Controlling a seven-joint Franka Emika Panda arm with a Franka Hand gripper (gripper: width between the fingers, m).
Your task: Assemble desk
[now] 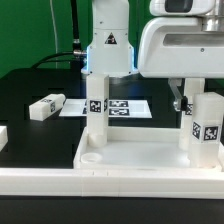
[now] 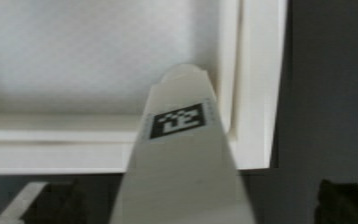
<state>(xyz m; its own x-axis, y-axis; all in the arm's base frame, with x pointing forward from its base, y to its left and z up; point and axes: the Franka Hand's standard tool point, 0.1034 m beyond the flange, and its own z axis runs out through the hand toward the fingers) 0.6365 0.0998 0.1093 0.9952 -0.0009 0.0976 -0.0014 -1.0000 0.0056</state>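
Note:
The white desk top lies rim-up at the front of the table. One square leg stands upright in the corner on the exterior view's left. My gripper is open around a second leg, upright at the corner on the exterior view's right. In the wrist view this tagged leg runs out from between my dark fingers toward the top's rimmed corner. I cannot tell whether its end sits in the socket. A third leg lies loose on the black table.
The marker board lies flat behind the standing leg. The arm's white base stands behind it. Another white part shows at the exterior view's left edge. A white rail runs along the front.

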